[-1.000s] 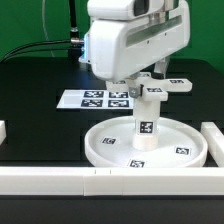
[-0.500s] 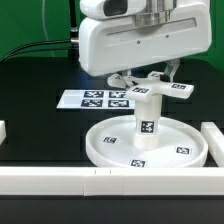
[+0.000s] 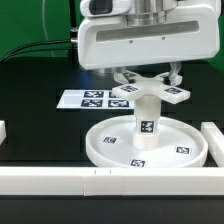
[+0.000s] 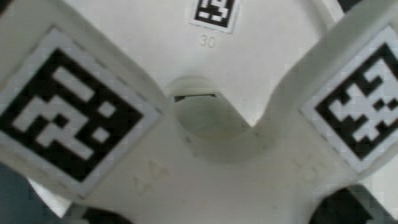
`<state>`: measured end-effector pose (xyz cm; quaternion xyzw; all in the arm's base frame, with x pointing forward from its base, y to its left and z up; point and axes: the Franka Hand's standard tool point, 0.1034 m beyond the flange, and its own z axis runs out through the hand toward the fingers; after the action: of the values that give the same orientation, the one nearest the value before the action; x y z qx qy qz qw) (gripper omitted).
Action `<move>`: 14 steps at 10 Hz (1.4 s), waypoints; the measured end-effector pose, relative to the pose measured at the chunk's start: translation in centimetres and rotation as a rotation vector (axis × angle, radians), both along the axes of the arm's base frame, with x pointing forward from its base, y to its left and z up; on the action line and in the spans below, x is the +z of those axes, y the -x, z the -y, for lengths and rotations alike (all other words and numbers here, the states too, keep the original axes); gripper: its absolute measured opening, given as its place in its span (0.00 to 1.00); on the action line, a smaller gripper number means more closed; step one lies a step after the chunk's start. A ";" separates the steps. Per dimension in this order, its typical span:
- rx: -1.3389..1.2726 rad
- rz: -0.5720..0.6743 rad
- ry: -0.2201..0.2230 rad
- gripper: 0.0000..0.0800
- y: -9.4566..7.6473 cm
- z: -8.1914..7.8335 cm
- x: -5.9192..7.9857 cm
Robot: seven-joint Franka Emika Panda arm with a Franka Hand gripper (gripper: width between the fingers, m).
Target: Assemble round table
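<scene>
My claw [image 3: 150, 78] sits over the cross-shaped piece [image 3: 150, 92] atop the upright leg [image 3: 144, 122], blocking the disc's [image 3: 180, 138] centre; white border blocks [image 3: 60, 179] wall the near counter [image 3: 40, 120] edge.

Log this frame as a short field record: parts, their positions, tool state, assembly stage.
base: large rimmed white round disc, flat on the black table
leg: short white cylinder leg, upright at the disc's centre
top piece: white cross-shaped four-arm piece, on the leg's top
tool: over the cross piece; jaw state unclear
marker board, behind the disc
stage: cross at the leg, seating not confirmable
</scene>
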<state>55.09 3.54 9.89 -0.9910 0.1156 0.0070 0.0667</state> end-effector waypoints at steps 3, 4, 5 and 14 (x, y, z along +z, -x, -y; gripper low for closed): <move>-0.396 -0.015 -0.038 0.57 -0.1 -0.2 0.0; -0.490 -0.029 -0.040 0.57 -0.1 -0.3 0.0; -0.534 -0.035 -0.041 0.57 -0.2 -0.3 0.1; -1.367 -0.058 -0.146 0.57 -0.3 -0.1 0.1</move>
<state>55.38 3.67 9.99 -0.6881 0.7157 -0.0025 0.1196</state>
